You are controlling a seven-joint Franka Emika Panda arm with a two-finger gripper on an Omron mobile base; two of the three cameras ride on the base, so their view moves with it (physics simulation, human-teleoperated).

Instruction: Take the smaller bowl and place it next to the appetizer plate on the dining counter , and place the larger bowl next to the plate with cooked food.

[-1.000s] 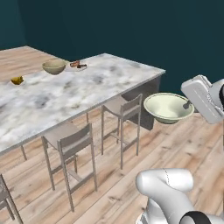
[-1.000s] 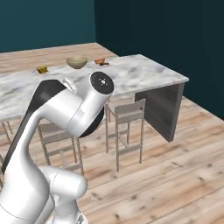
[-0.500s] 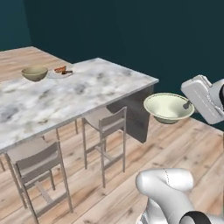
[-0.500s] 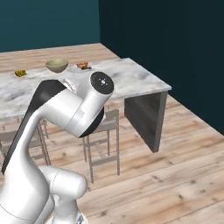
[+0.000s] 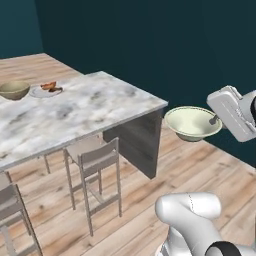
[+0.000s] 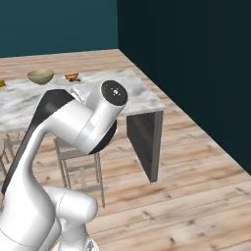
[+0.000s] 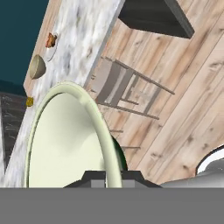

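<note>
Beyond the marble desk (image 5: 75,112), the pincer (image 5: 216,120) clamps the smaller bowl (image 5: 192,122) by its thin rim. Its fingertips are in plain view, one on each side of the smooth, round, cream bowl's rim.

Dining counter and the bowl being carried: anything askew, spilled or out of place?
Nothing stands out. The smaller bowl rides upright in the claw, pinched at its rim, off the end of the dining counter. On the counter, the larger bowl sits upright beside the plate with cooked food. No spills.
</note>
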